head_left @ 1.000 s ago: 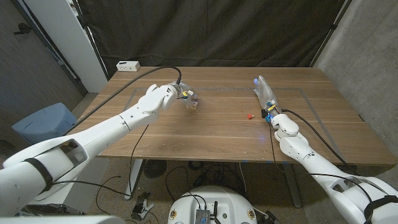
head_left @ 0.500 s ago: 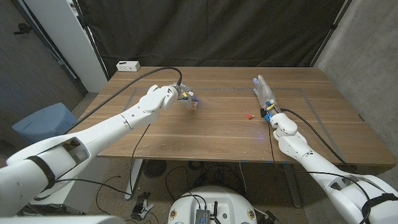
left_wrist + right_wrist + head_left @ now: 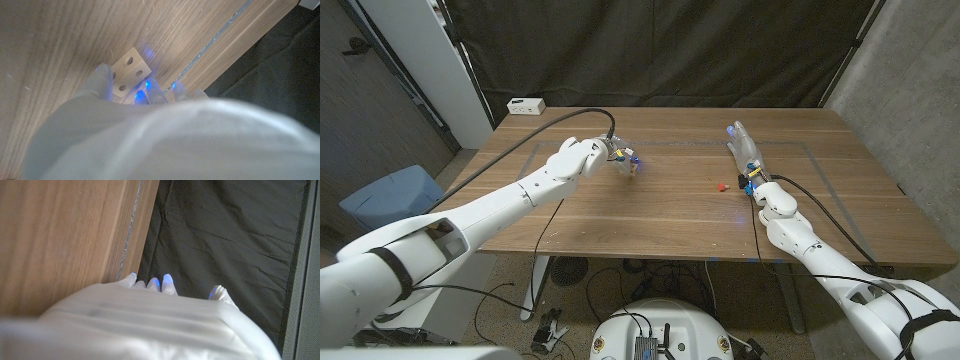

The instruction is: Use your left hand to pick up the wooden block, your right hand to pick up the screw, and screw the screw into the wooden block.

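My left hand [image 3: 582, 157] is open around the small pale wooden block [image 3: 633, 165] at its fingertips, over the left half of the table. In the left wrist view the block [image 3: 130, 72] shows round holes in its faces, with fingers [image 3: 102, 80] at its sides. A small red screw [image 3: 722, 185] lies on the table right of centre. My right hand [image 3: 745, 150] stands just right of the screw with its fingers stretched out toward the far edge, holding nothing. In the right wrist view its fingertips [image 3: 166, 284] point past the table's far edge.
A white box [image 3: 526, 105] sits at the table's far left corner. A black cable [image 3: 535, 128] runs over the table to my left wrist. A blue bin [image 3: 388, 195] stands on the floor left of the table. Dark curtains hang behind.
My left hand has lowered around the block, which has stayed on the table. The right hand and the screw have stayed put.
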